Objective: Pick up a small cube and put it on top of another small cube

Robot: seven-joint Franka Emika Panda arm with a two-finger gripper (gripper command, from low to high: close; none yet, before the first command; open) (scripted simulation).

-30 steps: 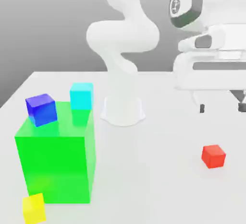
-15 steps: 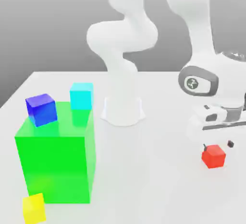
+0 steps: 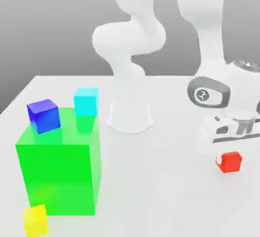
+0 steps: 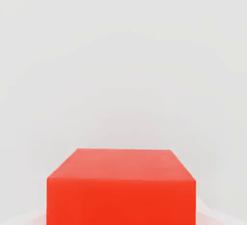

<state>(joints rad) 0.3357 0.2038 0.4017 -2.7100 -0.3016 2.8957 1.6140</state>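
Note:
The small red cube [image 3: 232,163] sits on the white table at the exterior view's right. My gripper [image 3: 231,156] has come straight down over it and is shut on it, the white hand covering the cube's top edge. From the hand view, the red cube [image 4: 121,185] looks large and close, with bare white table beyond it.
A big green cube [image 3: 58,170] stands at the exterior view's left with a small blue cube [image 3: 43,115] on its top. A cyan cube [image 3: 86,101] is on top of it too, at the back, and a small yellow cube [image 3: 36,220] in front. The arm's base [image 3: 129,116] stands mid-table.
The hand dropped from high above the table down onto the red cube and its fingers closed on it. The cube has shifted slightly up and to the right.

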